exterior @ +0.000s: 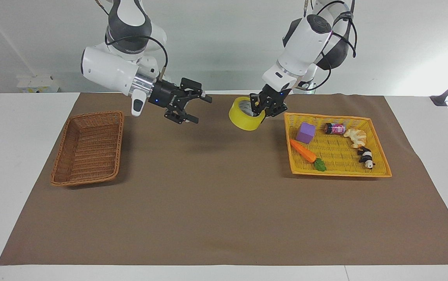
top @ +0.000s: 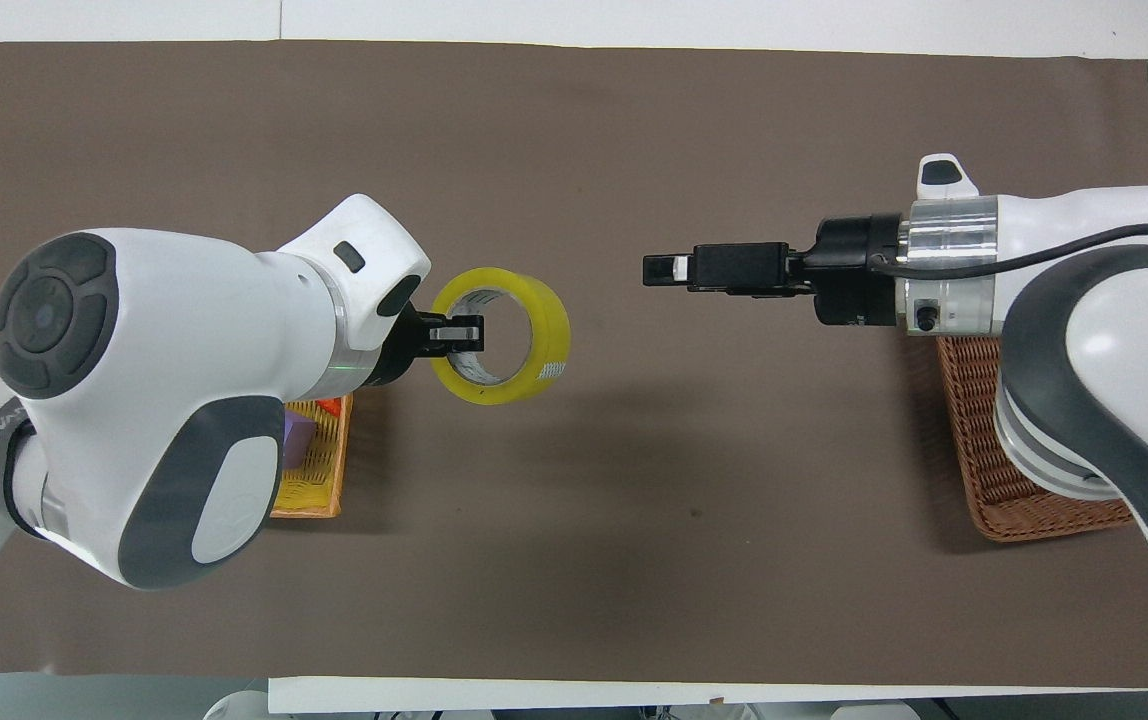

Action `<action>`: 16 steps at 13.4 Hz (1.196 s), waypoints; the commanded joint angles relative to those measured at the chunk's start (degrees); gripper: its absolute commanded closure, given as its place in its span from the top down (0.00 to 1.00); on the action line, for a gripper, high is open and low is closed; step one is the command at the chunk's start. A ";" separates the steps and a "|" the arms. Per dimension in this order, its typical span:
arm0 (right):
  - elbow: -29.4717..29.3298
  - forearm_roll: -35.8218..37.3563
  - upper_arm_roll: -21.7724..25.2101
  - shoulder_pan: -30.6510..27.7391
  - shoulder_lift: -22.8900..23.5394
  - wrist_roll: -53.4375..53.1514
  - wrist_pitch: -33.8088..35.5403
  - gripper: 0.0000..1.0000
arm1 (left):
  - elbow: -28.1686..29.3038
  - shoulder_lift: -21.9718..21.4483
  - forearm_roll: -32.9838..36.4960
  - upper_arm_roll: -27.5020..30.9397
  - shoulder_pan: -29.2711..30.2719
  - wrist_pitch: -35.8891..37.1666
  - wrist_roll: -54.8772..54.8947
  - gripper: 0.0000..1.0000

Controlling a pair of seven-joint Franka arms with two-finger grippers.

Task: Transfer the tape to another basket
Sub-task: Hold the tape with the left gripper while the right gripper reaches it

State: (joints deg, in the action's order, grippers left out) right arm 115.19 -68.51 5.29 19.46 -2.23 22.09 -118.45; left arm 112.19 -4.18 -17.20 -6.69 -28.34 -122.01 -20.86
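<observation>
Mat: bare brown sheet fills the lower frame of the facing view.
Tray: flat yellow tray at mid right, carrying a carrot, a purple block and small toys.
Basket: brown wicker, mid left, nothing in it yet.
Tape: up in the air at upper centre, over bare mat beside the tray.
Left gripper: pinching the tape's wall, one finger inside the core.
Right gripper: fingers spread, hanging over the mat between basket and tape, tips toward the roll.
Handling: probably light, stiff, smooth; take it across the wall.
Pointing: no long axis; the hole tilts upward and toward the left gripper.
</observation>
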 commanded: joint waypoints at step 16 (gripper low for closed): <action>2.40 -7.94 0.24 9.72 1.79 -4.86 -9.17 1.00 | 1.19 -0.66 -0.73 0.80 -0.92 -1.30 -1.73 0.00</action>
State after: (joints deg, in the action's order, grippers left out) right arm 117.04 -74.36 5.30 28.75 -0.28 16.24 -126.55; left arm 112.80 -4.17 -17.20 -6.62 -28.34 -122.20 -21.79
